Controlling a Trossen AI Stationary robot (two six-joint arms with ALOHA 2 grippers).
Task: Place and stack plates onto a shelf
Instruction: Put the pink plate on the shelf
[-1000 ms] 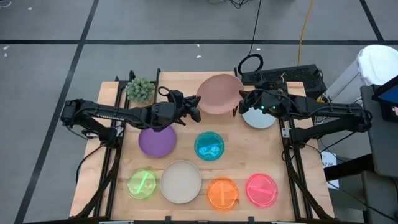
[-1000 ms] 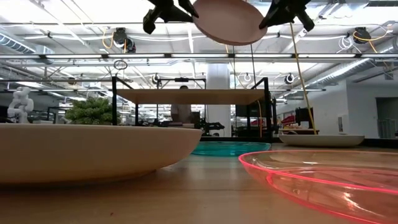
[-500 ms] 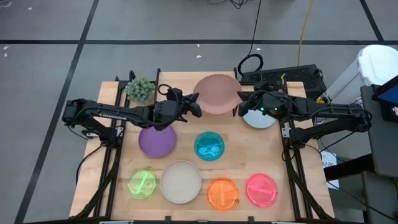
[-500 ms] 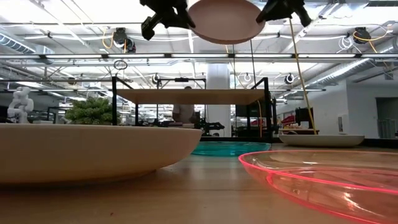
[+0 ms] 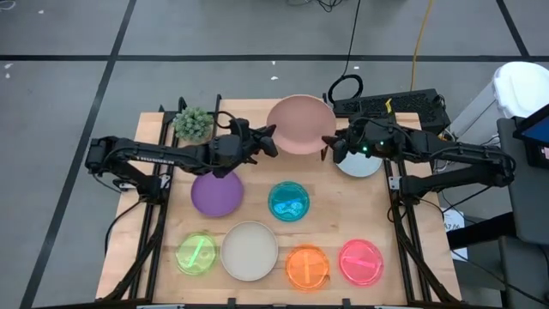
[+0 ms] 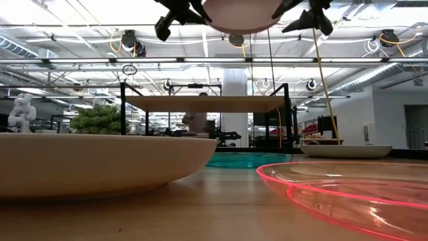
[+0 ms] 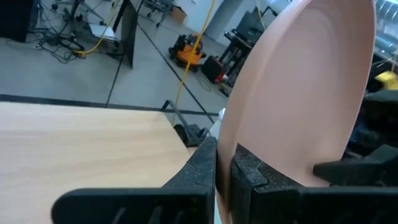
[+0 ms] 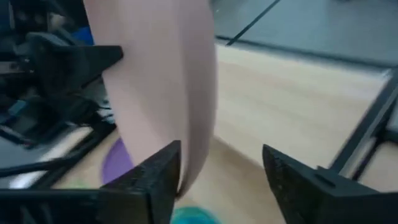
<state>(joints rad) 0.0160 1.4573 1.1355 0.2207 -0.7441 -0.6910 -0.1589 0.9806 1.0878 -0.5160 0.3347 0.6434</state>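
Observation:
A pale pink plate (image 5: 300, 124) hangs high above the shelf (image 6: 207, 104), which shows as a light-wood top on dark legs in the low view. My left gripper (image 5: 270, 137) is shut on the plate's left rim. My right gripper (image 5: 328, 144) stands open at the plate's right rim, which passes between its fingers (image 8: 161, 174) close to one of them. On the table lie a purple plate (image 5: 216, 194), a translucent blue one (image 5: 289, 201), a green one (image 5: 196, 254), a cream one (image 5: 250, 250), an orange one (image 5: 307, 267) and a hot pink one (image 5: 360, 262). My left gripper pinches the pink plate's rim (image 7: 239, 152) between its two fingers, on the side toward the table's left. The fingers come in about level from the left. The plate is lifted clear above the shelf, roughly level. My right gripper stands around the opposite rim (image 8: 196, 155); I cannot tell whether a finger touches it.
A pale grey-blue plate (image 5: 356, 163) lies under my right arm at the back right. A small green plant (image 5: 194, 124) stands at the back left. A keyboard (image 5: 390, 105) and a coiled cable lie beyond the far edge.
My right gripper has opened and let go of the pink plate's right rim. My left gripper has shut on the left rim. The plate has risen a little and gone from tilted to about level, moving slightly toward the far edge.

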